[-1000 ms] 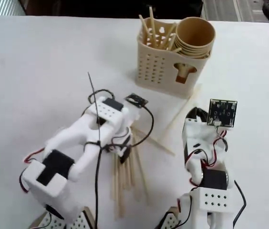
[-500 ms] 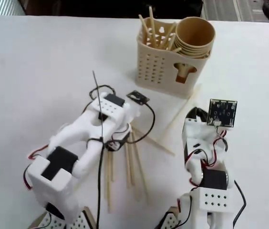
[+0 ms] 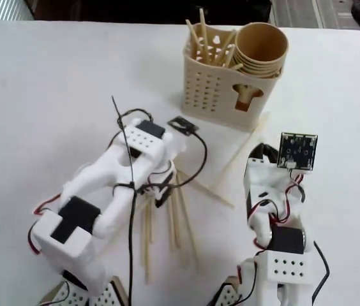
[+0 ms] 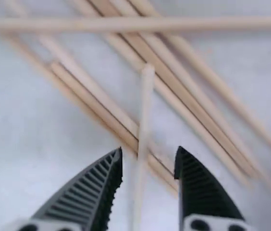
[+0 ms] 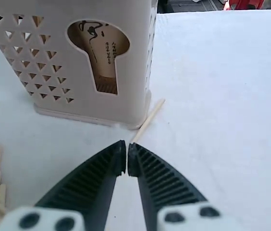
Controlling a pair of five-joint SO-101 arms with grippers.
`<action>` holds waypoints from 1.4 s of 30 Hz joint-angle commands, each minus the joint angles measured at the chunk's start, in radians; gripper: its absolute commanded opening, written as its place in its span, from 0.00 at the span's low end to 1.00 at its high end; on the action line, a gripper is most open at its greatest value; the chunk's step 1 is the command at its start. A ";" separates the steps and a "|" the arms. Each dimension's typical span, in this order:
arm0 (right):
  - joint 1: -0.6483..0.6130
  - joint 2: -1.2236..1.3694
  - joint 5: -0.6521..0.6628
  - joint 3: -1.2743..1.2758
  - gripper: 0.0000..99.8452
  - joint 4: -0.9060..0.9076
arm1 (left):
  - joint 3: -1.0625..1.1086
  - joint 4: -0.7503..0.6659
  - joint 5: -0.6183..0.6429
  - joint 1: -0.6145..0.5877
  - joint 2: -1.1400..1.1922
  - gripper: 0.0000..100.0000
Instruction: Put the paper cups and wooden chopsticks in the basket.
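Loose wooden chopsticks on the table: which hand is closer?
Left. The left hand is open directly over the pile of pale wooden chopsticks, straddling one stick. The right hand is shut, off beside the pile, facing the cream perforated plastic basket.

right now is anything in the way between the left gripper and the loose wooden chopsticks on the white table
Nothing visible. The left gripper is open just over the pile of pale wooden chopsticks, and one chopstick lies between its jaws.
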 commanded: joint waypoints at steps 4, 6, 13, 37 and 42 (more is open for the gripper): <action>0.012 -0.018 0.014 -0.008 0.02 -0.018 | -0.011 -0.037 0.054 -0.021 -0.061 0.23; 0.012 -0.018 0.014 -0.008 0.02 -0.018 | 0.011 -0.048 0.052 -0.042 -0.061 0.23; 0.012 -0.018 0.014 -0.008 0.02 -0.018 | 0.123 -0.163 0.044 -0.077 -0.061 0.14; 0.010 -0.018 0.014 -0.008 0.02 -0.013 | -0.126 0.044 0.002 -0.067 0.004 0.02; 0.010 -0.018 0.014 -0.008 0.02 -0.013 | -0.129 0.086 0.002 -0.068 -0.193 0.02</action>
